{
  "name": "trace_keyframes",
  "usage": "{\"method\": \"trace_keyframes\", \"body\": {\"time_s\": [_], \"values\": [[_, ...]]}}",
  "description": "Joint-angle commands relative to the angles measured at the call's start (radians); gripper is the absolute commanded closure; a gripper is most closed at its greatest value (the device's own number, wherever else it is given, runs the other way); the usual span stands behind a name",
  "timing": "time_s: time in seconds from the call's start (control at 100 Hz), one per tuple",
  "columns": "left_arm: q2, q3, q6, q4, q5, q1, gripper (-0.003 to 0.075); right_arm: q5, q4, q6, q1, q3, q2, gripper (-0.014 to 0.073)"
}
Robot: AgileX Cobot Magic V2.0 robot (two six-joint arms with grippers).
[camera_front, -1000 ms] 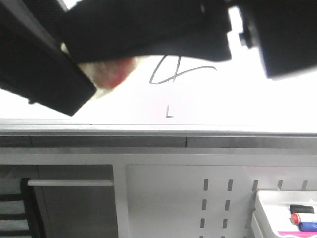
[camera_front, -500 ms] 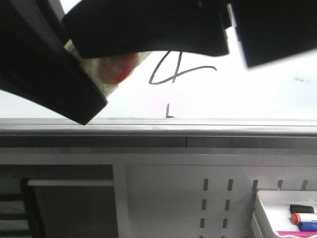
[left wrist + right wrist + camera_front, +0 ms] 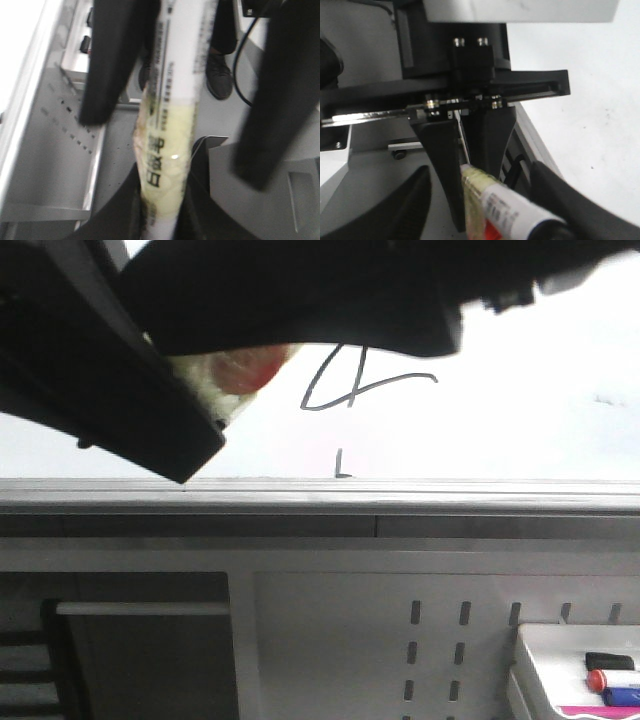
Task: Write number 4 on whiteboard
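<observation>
Left gripper (image 3: pixel 465 170) clamped on a yellowish, printed marker (image 3: pixel 167 150); right gripper (image 3: pixel 185 100) spread wide around that same marker, not touching. Beyond, drawn on the whiteboard (image 3: pixel 520 430): the number 4 (image 3: pixel 355 380), looped top, crossbar, separate short stem near the lower rail.

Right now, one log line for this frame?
left pincer: shut on marker | right pincer: cannot tell | number 4: on whiteboard, stem detached
</observation>
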Motion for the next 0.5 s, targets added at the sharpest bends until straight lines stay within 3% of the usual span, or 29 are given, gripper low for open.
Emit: {"method": "trace_keyframes", "body": {"time_s": [0.0, 0.2, 0.33, 0.43, 0.49], "values": [[-0.015, -0.029, -0.021, -0.044, -0.039, 0.003, 0.0741, -0.042, 0.061, -0.007, 0.002, -0.037, -0.058, 0.0071], [-0.015, 0.027, -0.025, -0.143, -0.128, 0.056, 0.0741, -0.154, 0.061, -0.007, 0.002, -0.037, -0.187, 0.0072], [-0.015, 0.098, -0.025, -0.325, -0.299, 0.074, 0.0741, -0.203, 0.061, 0.016, 0.002, -0.037, -0.263, 0.0076], [-0.014, 0.146, -0.025, -0.446, -0.475, 0.063, 0.0741, -0.264, 0.061, 0.055, 0.002, -0.037, -0.300, 0.0147], [-0.012, 0.162, -0.025, -0.518, -0.596, 0.052, 0.0741, -0.319, 0.061, 0.062, 0.002, -0.037, -0.312, 0.0236]]}}
